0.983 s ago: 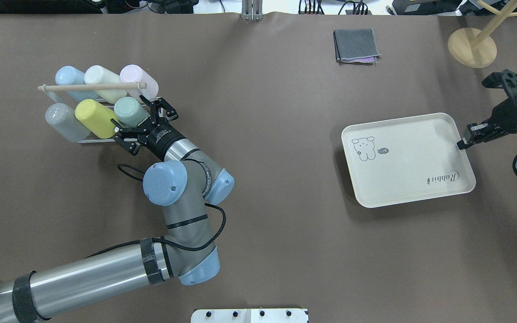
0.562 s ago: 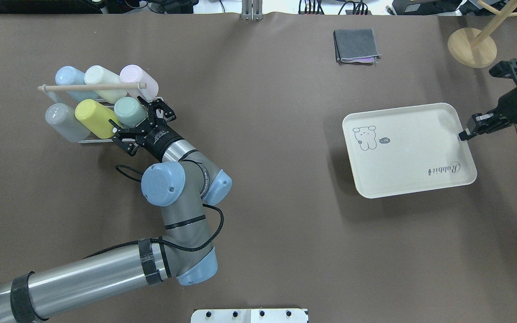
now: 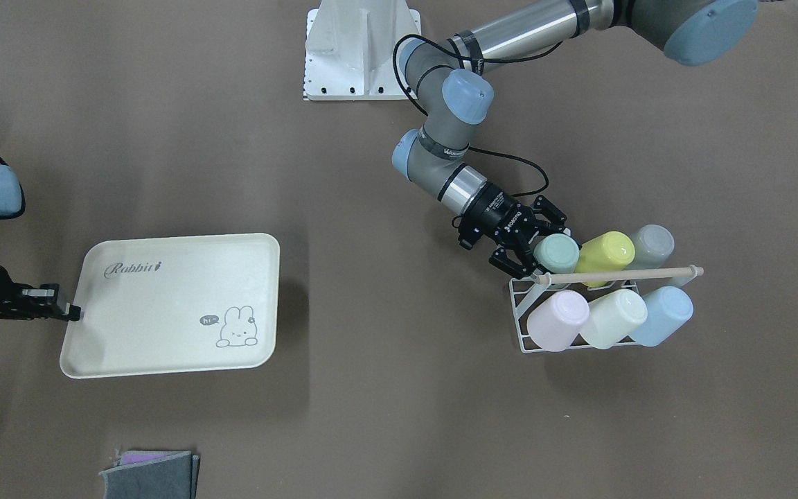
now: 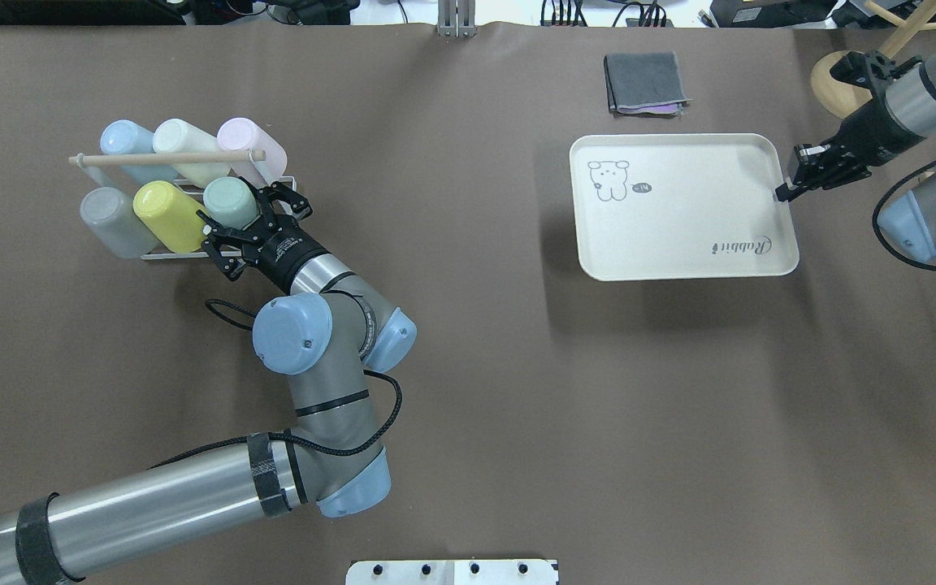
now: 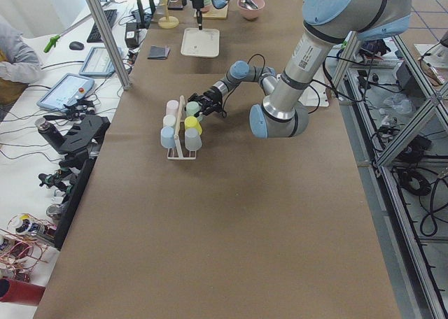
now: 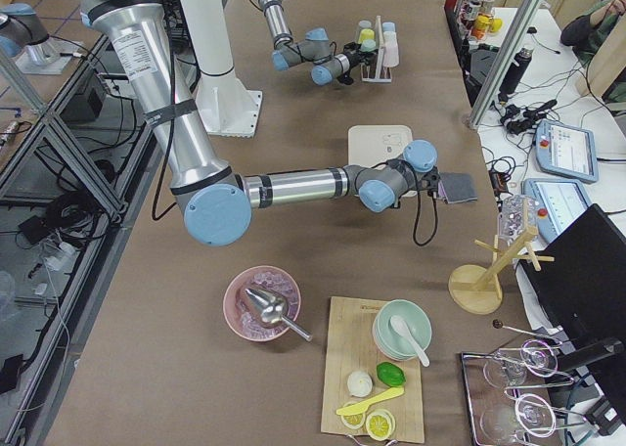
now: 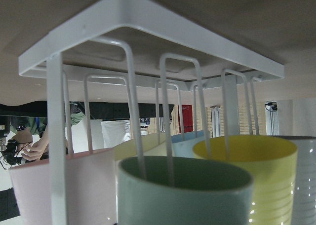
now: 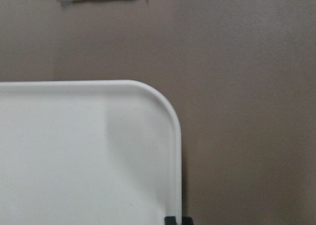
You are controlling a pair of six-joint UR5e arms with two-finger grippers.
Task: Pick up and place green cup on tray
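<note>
Left gripper [image 4: 242, 213] jaws spread around small mint-green plastic cup [image 4: 228, 199] in white wire rack [image 4: 171, 255]; contact hidden. Right gripper [image 4: 785, 192] jaws pinching rim of flat cream plastic tray [image 4: 679, 215].

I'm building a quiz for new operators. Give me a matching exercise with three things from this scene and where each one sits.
1. green cup
2. tray
3. grey cloth

A. rim pinched by the right gripper
B. folded on the table, touching nothing
C. on the white rack, between the open fingers of the left gripper

Pairs: 1-C, 2-A, 3-B.
</note>
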